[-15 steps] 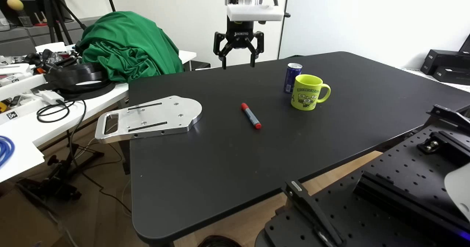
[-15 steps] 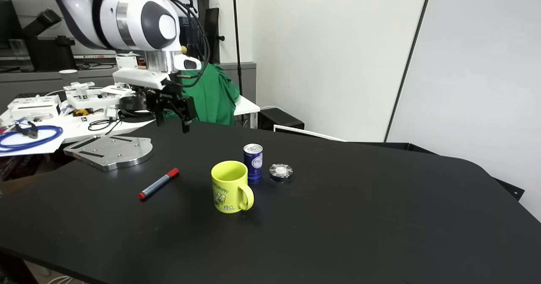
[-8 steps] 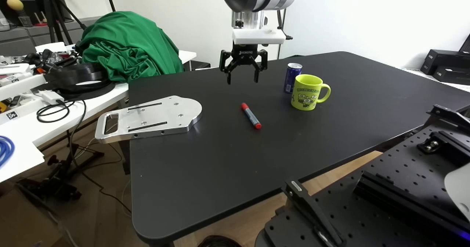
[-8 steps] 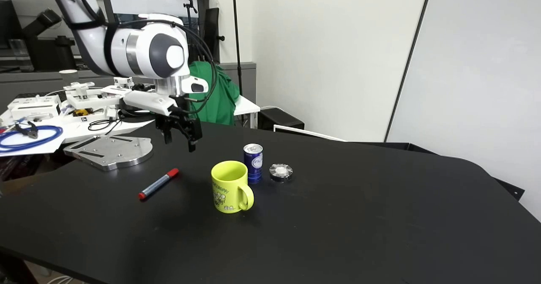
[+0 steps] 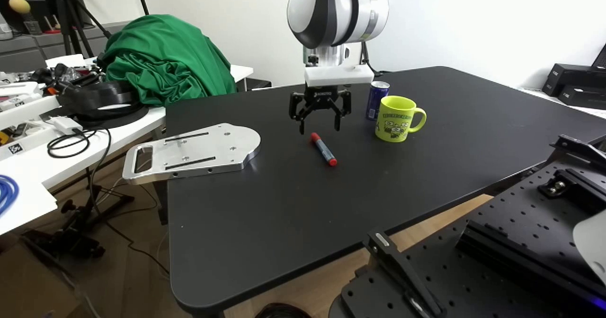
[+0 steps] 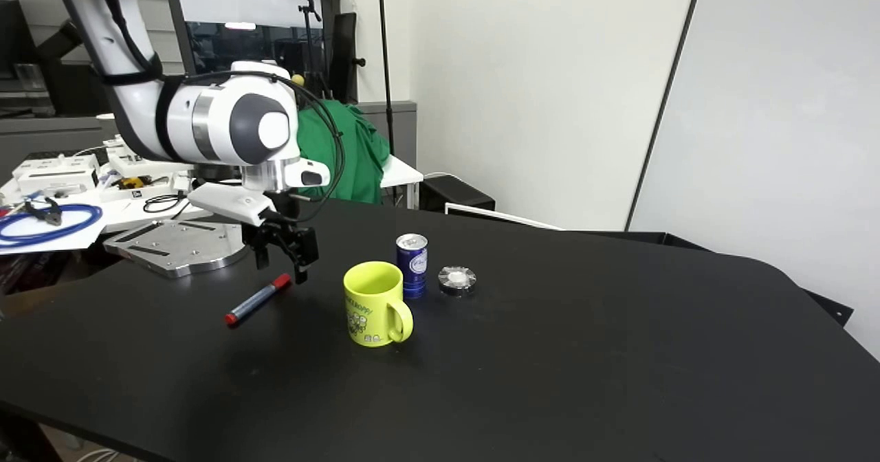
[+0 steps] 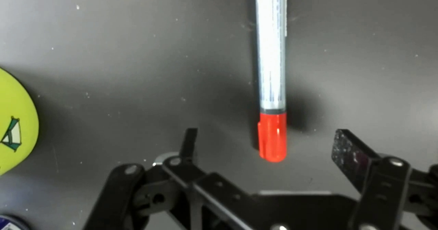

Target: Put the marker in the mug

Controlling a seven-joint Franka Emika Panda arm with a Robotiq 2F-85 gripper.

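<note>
The marker (image 5: 324, 149) has a grey-blue body with a red cap and a red end. It lies flat on the black table in both exterior views (image 6: 257, 300). The yellow-green mug (image 5: 395, 119) stands upright beside it, with cartoon print and a side handle (image 6: 371, 311). My gripper (image 5: 319, 129) is open and empty, pointing down near the marker's capped end (image 6: 281, 273). In the wrist view, the marker (image 7: 272, 69) runs lengthwise, its red cap between the spread fingers (image 7: 267, 132) and apart from both. Part of the mug (image 7: 15, 120) shows at the left edge.
A blue can (image 6: 412, 269) stands close behind the mug. A small round dark and silver object (image 6: 456, 280) lies beside the can. A silver metal plate (image 5: 203, 150) with a handle slot lies at the table's side, overhanging its edge.
My gripper has come down towards the table, to just by the marker's capped end. It has stayed open. The marker and the mug have not moved.
</note>
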